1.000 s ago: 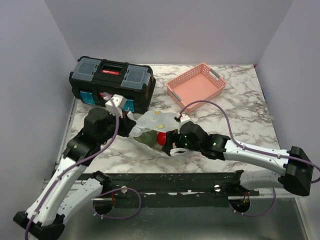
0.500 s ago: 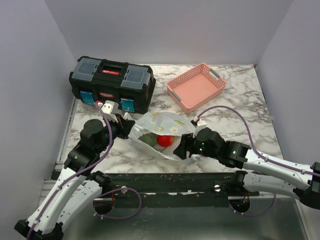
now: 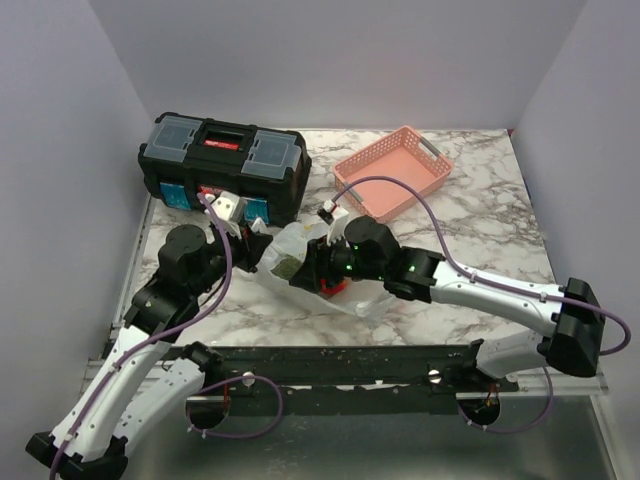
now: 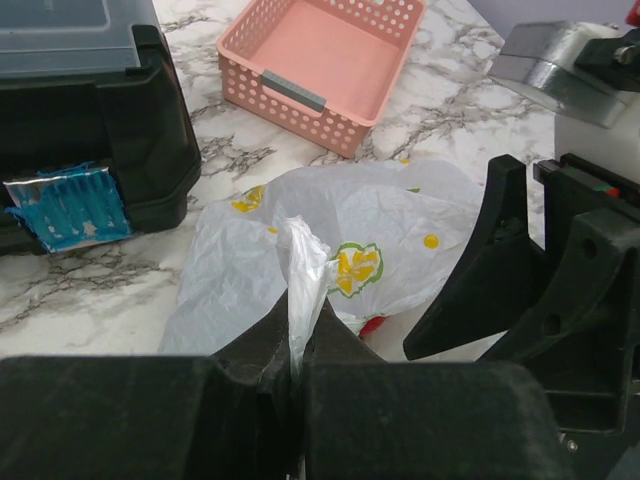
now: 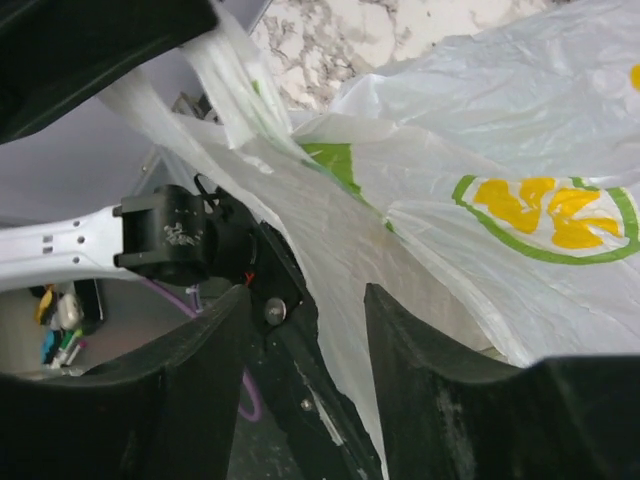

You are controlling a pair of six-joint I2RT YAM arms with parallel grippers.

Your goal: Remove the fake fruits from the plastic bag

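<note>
The plastic bag point(image 3: 352, 297) lies crumpled on the marble table between both arms. My left gripper point(image 3: 256, 246) is shut on a twisted fold of the bag's left edge point(image 4: 300, 262). My right gripper point(image 3: 308, 270) is open and sits over the bag's middle, fingertips pointing left towards the left gripper. In the right wrist view the bag's film point(image 5: 480, 130) runs between its spread fingers point(image 5: 420, 350). The dull-green melon point(image 3: 283, 269) shows through the bag, and a bit of the red apple point(image 3: 332, 291) shows under my right wrist, also in the left wrist view point(image 4: 371, 325). The grapes are hidden.
A black toolbox point(image 3: 222, 165) stands at the back left, close behind the left gripper. A pink slotted basket point(image 3: 392, 172) stands at the back, right of the toolbox. The black rail point(image 3: 340, 360) runs along the table's near edge.
My right gripper has swung from the bag's right side up and left over the bag, close to the left gripper. The left gripper has kept hold of the bag's edge.
</note>
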